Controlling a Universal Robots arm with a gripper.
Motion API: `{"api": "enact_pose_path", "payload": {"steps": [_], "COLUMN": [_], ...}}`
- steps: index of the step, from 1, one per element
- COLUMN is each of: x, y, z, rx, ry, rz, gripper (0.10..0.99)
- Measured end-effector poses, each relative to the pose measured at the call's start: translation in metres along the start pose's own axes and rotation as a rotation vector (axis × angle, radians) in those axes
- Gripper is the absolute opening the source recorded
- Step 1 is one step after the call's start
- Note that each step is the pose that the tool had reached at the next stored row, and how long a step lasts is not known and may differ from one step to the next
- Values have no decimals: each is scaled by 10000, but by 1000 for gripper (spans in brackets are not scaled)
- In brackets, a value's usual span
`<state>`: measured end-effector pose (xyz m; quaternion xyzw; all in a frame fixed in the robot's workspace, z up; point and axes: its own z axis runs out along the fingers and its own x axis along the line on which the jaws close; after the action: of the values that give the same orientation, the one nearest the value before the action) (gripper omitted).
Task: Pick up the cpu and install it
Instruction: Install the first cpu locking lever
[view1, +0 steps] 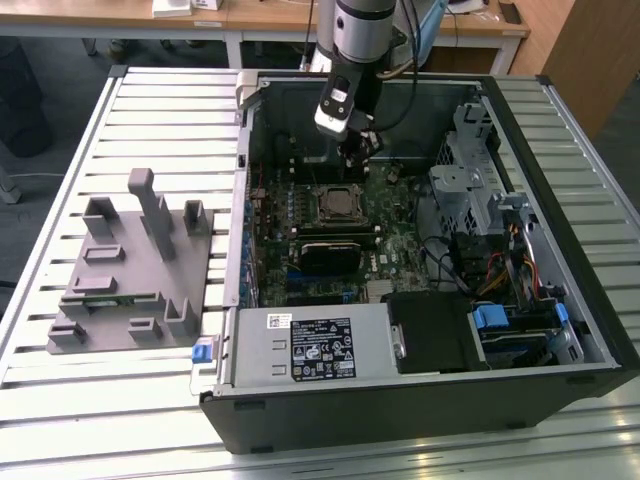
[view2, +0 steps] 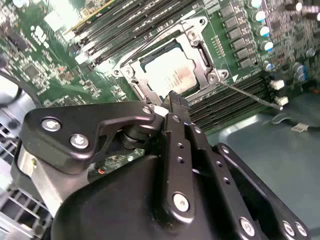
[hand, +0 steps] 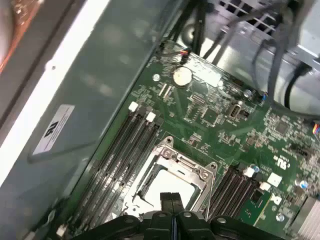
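Hand (view2: 175, 98) poised low over the processor socket, my two black fingers (hand: 167, 200) pressed flat together with nothing between them; I judge that I am carrying nothing.

Surface (view1: 150, 100): slatted pale metal, ribbed lengthwise, carrying both work items side by side within my reach.

Computer case (view1: 400, 410): black sheet-metal box laid on its side with the panel off, so the board faces up towards me.

Grey plastic fixture (view1: 130, 270): matte moulded block with posts and pockets, standing just beside the case on the exterior view's left.

Motherboard (hand: 220, 125): green, densely populated, with long dark memory slots (hand: 125, 145) beside the socket.

Socket frame (view2: 200, 55): bright stamped steel, surrounding the chip; a thin wire lever (view2: 250, 95) lies alongside.

Cpu (view2: 170, 75): small flat square with a pale silver top, lying level inside the socket directly below my fingertips, apparently already seated.
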<state>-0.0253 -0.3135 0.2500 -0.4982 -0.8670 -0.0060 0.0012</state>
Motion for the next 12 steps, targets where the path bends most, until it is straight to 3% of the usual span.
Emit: {"api": "enact_pose_path", "payload": {"steps": [12], "x": [0], "y": [0], "z": [5], "rx": [17], "ry": [20], "rz": [-2186], "gripper": [106]}}
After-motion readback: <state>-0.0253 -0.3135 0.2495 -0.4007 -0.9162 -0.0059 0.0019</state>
